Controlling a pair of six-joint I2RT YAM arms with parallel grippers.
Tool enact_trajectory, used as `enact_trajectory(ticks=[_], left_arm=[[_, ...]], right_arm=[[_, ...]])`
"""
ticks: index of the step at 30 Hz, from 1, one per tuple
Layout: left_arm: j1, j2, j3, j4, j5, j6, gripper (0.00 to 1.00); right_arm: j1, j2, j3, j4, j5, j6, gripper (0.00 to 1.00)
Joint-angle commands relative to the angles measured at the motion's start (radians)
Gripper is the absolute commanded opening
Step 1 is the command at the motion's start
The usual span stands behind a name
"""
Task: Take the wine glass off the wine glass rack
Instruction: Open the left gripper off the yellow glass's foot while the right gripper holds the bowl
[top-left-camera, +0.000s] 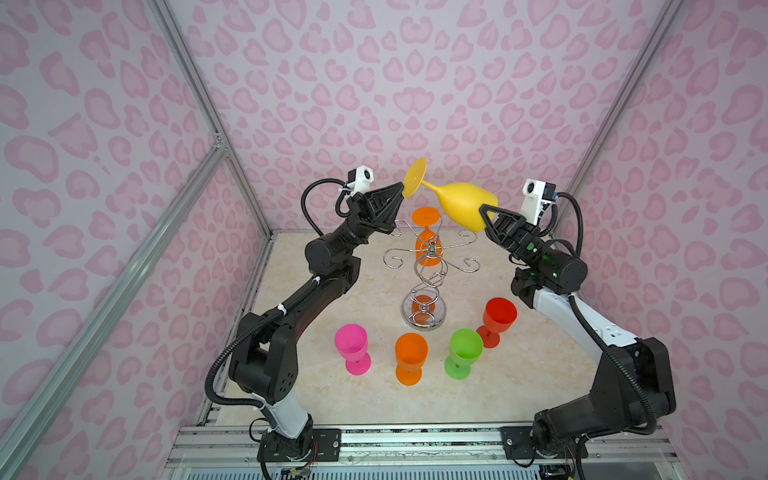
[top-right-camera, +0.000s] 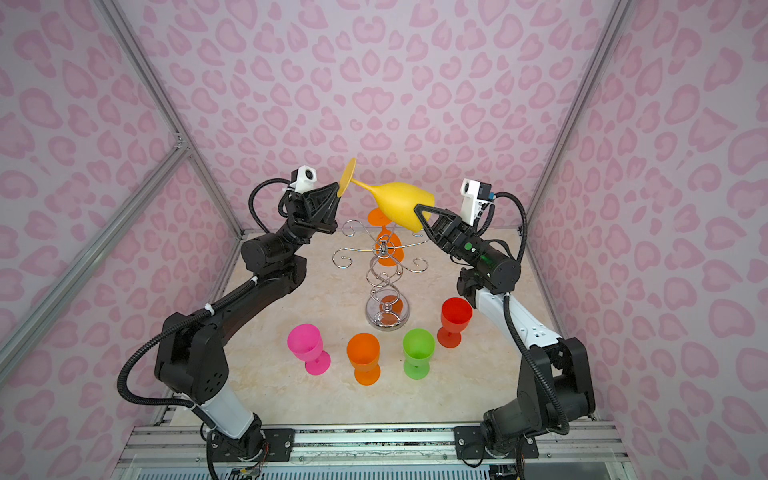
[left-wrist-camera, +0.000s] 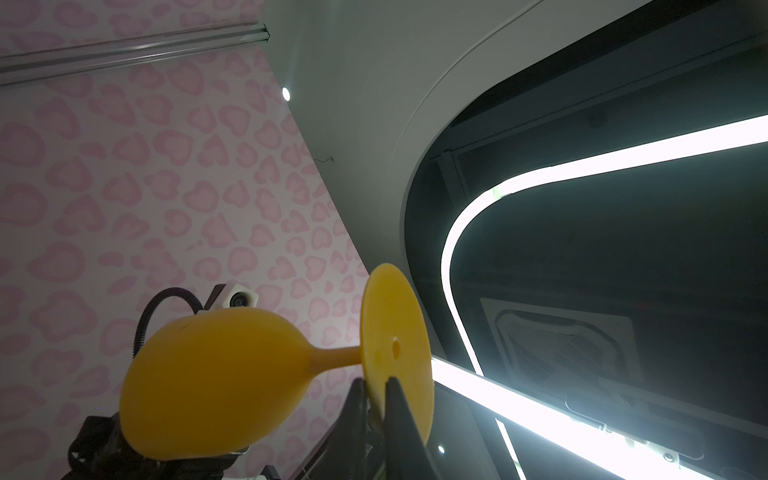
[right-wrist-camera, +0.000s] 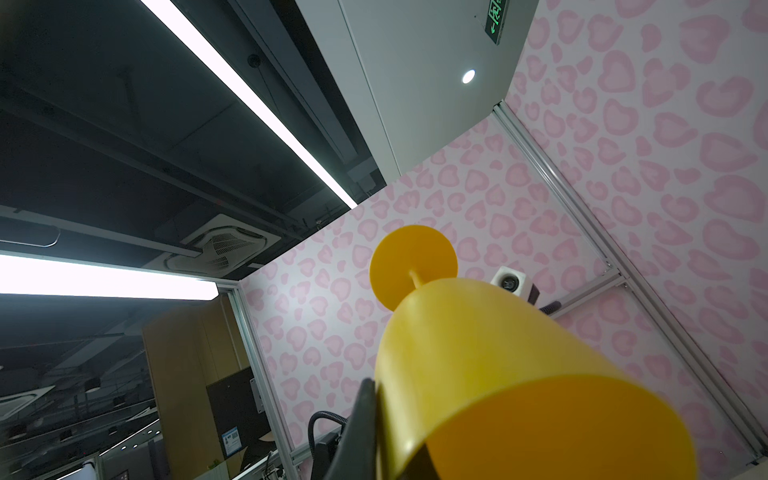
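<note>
both grippers (top-left-camera: 402, 191) (top-left-camera: 485, 211) pinch the yellow wine glass (top-left-camera: 459, 203)

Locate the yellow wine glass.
In both top views the yellow plastic wine glass hangs sideways above the chrome wire rack, between left gripper and right gripper.

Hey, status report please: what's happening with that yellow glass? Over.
Both shut: left gripper on the yellow wine glass foot, right gripper on its rim. Glass aloft, off the wine glass rack. Orange glass hangs there, untouched.
</note>
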Motion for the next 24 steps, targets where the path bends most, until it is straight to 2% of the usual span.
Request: enact_trajectory(ticks=[1,9,14,16,20,22,24], left_arm=[[-0.003,-0.003,-0.003,0.081,0.002,-0.054,0.15],[-0.006,-0.032,-0.055,0.081,0.011,-0.009,0.35],[-0.010,-0.052,-0.069,0.081,0.033,0.027,0.57],[-0.011,-0.065,-0.073,0.081,0.048,0.049,0.63],[-0.012,-0.102,-0.082,0.059,0.102,0.128,0.65],[-0.010,-0.127,-0.089,0.025,0.130,0.181,0.66],[-0.010,-0.155,-0.092,-0.031,0.164,0.250,0.67]], right_arm=[[-0.008,0.002,-0.003,-0.008,0.013,-0.010,0.02],[-0.041,-0.008,0.011,-0.039,0.025,-0.019,0.00],[-0.082,-0.027,0.017,-0.116,0.032,-0.045,0.00],[-0.106,-0.039,0.022,-0.162,0.023,-0.060,0.00],[-0.180,-0.115,0.018,-0.418,-0.012,-0.204,0.00],[-0.221,-0.179,0.026,-0.650,-0.014,-0.354,0.00],[-0.250,-0.244,0.074,-1.005,0.009,-0.589,0.00]])
